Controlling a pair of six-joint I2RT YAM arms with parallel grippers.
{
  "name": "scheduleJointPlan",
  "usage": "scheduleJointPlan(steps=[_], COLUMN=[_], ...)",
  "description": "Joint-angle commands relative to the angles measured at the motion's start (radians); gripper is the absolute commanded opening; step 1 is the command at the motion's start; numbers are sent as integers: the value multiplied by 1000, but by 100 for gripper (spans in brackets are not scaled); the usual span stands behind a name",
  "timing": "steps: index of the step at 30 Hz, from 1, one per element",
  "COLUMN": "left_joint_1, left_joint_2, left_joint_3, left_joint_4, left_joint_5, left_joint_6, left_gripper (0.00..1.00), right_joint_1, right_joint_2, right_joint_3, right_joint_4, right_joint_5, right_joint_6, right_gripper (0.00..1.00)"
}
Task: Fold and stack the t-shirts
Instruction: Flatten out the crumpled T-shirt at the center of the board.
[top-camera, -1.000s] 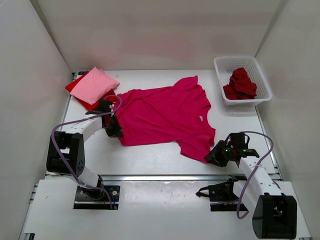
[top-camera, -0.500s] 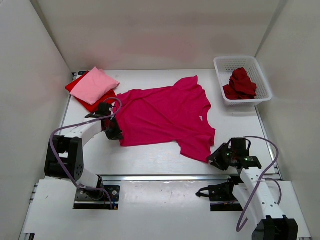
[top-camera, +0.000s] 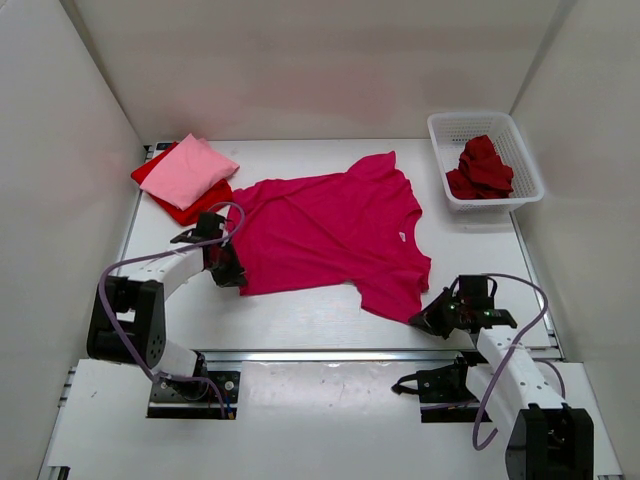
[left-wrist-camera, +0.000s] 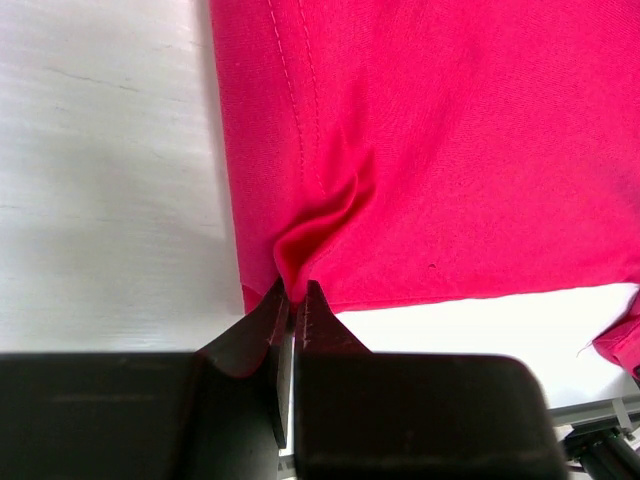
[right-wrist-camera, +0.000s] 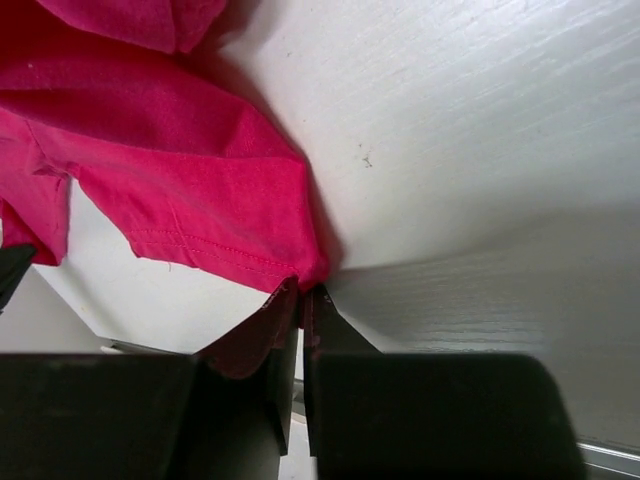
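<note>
The magenta t-shirt (top-camera: 330, 235) lay spread flat at the tabletop (top-camera: 290, 315) centre. L pincer (left-wrist-camera: 296, 291) was clenched on its hem corner at approx. 8 o'clock, cloth puckered at the tips. R pincer (right-wrist-camera: 301, 291) was clenched on a sleeve edge at 5 o'clock. The light pink t-shirt (top-camera: 190, 170) sat folded on the bright red t-shirt (top-camera: 185, 210) at 10 o'clock. The dark red t-shirt (top-camera: 482, 168) lay crumpled in the white basket (top-camera: 440, 128) at 2 o'clock.

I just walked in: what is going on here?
The robot is handling the magenta t-shirt spread out on the table. The left hand is shut on its hem corner, the right hand on a sleeve corner. A pink shirt lies folded on a red shirt; a dark red shirt lies in the basket.
</note>
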Motion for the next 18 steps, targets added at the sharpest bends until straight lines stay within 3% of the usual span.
scheduleJointPlan(steps=[1, 11, 18], left_joint_1=[-2, -83, -94], left_joint_2=[-63, -160, -283], left_joint_3=[-15, -8, -92], left_joint_4=[11, -6, -36], left_joint_5=[-2, -114, -74], left_joint_6=[-10, -73, -89], left_gripper=[0, 0, 0], right_joint_1=[-4, -10, 7], right_joint_2=[32, 36, 81], right_joint_3=[39, 252, 326], right_joint_4=[-5, -170, -181], right_joint_5=[86, 157, 127], right_joint_6=[-48, -177, -234], right_gripper=[0, 0, 0])
